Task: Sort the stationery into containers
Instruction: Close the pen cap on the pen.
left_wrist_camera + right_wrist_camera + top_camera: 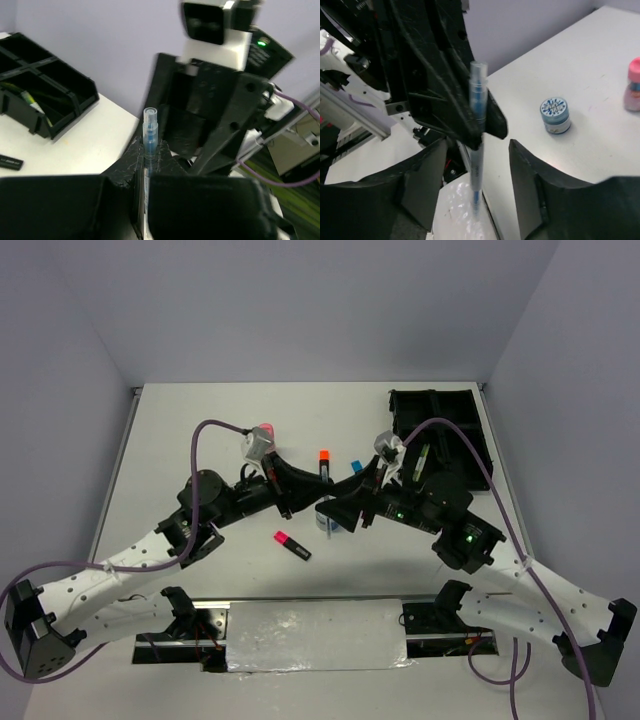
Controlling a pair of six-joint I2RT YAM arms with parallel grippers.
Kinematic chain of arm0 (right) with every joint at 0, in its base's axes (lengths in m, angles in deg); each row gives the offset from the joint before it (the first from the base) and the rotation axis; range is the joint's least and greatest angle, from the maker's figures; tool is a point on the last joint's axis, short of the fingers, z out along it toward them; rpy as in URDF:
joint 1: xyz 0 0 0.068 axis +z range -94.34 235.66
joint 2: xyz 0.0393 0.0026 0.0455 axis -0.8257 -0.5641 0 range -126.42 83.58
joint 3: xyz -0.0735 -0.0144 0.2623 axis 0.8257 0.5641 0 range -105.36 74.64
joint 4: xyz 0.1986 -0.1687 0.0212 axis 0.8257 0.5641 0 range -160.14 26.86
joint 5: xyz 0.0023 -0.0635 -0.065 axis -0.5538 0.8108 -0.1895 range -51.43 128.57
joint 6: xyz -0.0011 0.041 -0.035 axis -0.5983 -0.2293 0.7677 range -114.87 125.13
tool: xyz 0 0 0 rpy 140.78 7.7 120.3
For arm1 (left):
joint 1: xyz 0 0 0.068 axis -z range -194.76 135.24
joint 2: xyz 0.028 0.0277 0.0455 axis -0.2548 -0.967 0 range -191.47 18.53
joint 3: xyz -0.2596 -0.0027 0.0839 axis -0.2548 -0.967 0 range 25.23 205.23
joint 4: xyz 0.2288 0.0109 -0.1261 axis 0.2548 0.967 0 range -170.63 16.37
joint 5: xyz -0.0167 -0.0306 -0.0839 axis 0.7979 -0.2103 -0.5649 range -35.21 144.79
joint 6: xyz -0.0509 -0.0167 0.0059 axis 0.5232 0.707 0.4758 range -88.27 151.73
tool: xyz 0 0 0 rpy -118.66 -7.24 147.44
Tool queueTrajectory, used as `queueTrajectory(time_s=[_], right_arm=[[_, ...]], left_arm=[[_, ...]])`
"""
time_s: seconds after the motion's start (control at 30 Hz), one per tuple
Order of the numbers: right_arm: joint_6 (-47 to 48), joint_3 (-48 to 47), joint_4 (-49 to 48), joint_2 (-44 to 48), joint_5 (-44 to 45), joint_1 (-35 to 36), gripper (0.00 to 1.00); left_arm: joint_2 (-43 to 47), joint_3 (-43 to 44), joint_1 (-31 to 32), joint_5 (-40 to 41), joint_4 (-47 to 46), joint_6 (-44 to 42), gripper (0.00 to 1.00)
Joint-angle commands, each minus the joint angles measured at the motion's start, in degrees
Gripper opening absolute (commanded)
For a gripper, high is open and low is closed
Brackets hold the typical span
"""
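Step in hand, as judged: transfer of one pen between the arms, ahead of placement in the tray.

Left gripper [145,165]: jaws clamped on the pale blue pen [150,131]. The pen stands roughly upright above the middle of the table [200,410]. A pink highlighter [292,545] lies loose on the table just left of the meeting point, and a patterned tub [554,114] stands near it.

Right gripper [477,147]: jaws spread wide, holding nothing. Its fingers [540,185] stand either side of the pen's lower shaft without touching it.

Advised procedure: the right gripper centres the shaft between both pads, below the left gripper's hold, and closes squarely. The left gripper releases only once that grip is firm. A thin, smooth barrel is likely to pivot or slip if pinched off-centre.

The organiser tray [82,95] sits at the far right of the table, well apart from the pen. One compartment shows a pale, pen-like item, so it is the probable destination.
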Motion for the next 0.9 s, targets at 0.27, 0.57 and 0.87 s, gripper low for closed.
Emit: queueTrajectory(time_s=[0.27,0.57,0.87], right_arm=[[-1.19,0.85,-6.33,-3.21,-5.72,0.19,0.06],[-0.31,-0.74,-2.82,-3.12,-2.74,0.10,0.00],[-0.66,-0.21,-2.91,-3.48,-4.05,0.19,0.00]], left_arm=[[2.07,4.17,0.34,-4.90,-5.43,-2.26,0.00],[2.07,5.30,0.69,3.88,0.55,-3.84,0.94],[1.81,12.33,0.69,10.66,7.83,-7.19,0.80]])
